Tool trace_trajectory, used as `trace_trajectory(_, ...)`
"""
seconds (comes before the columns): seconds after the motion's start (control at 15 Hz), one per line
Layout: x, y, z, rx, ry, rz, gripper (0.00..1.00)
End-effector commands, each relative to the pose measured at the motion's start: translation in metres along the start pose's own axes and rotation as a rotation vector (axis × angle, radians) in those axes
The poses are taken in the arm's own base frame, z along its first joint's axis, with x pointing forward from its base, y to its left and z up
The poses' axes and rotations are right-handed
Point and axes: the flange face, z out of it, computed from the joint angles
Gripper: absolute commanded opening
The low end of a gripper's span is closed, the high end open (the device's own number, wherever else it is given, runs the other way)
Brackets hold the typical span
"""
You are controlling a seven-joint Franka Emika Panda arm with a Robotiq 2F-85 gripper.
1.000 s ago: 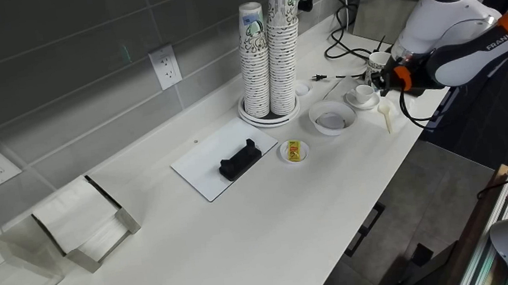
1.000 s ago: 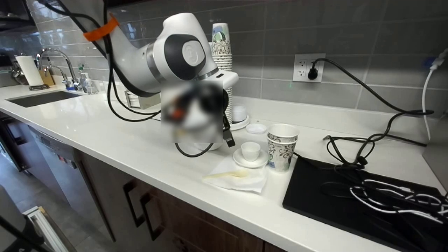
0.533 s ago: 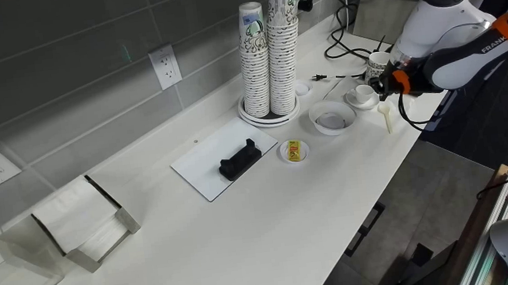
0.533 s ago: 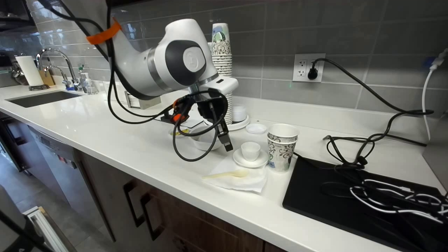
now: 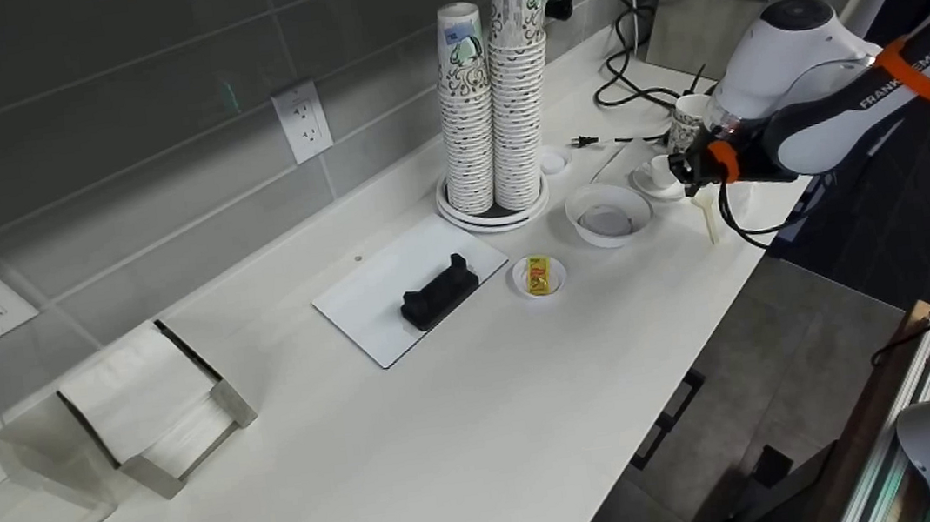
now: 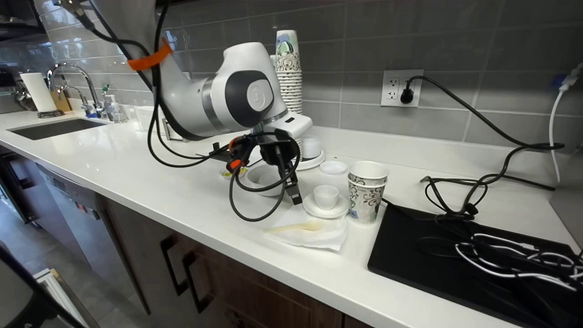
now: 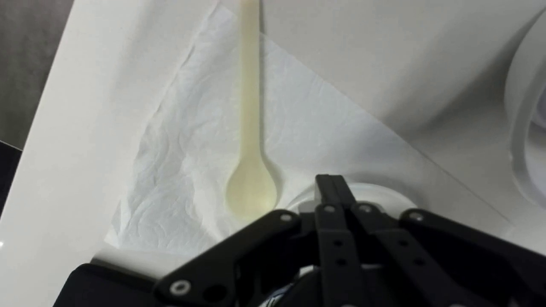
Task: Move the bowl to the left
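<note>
The bowl, round, shallow and white, stands on the counter in both exterior views [image 5: 606, 223] [image 6: 260, 175]. In an exterior view a black cable crosses in front of it. Its near rim shows at the right edge of the wrist view [image 7: 518, 128]; the rest is cut off there. My gripper is shut with its two fingertips together and nothing between them in the wrist view [image 7: 332, 179]. It hangs above the saucer and small cup, to the side of the bowl and apart from it, in both exterior views [image 5: 681, 175] [image 6: 296, 199].
A saucer [image 6: 339, 210] bears a small white cup [image 6: 326, 197]. Patterned paper cups [image 6: 365, 200] stand beside it. A pale spoon [image 7: 251, 187] lies on a napkin [image 7: 179, 179]. A small dish with a yellow packet [image 5: 538, 275] and tall cup stacks [image 5: 469, 147] stand near the bowl.
My gripper has come lower. In an exterior view the arm has shifted left, nearer the bowl. The gripper's fingers now cover part of the small cup there. The bowl has not moved.
</note>
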Motion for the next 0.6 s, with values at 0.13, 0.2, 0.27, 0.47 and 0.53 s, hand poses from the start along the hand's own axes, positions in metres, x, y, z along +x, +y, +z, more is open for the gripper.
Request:
trace_trajectory(0.13,0.005,-0.012,0.016,0.029,0.002,0.026,0.0)
trace_trajectory(0.2,0.004,-0.014,0.018,0.028,-0.002,0.027,0.0)
trace_trajectory(0.27,0.004,-0.015,0.02,0.026,-0.003,0.027,0.0)
trace_trajectory(0.47,0.002,-0.018,0.028,0.021,-0.017,0.035,0.0)
trace_trajectory(0.53,0.002,-0.019,0.03,0.02,-0.018,0.036,0.0)
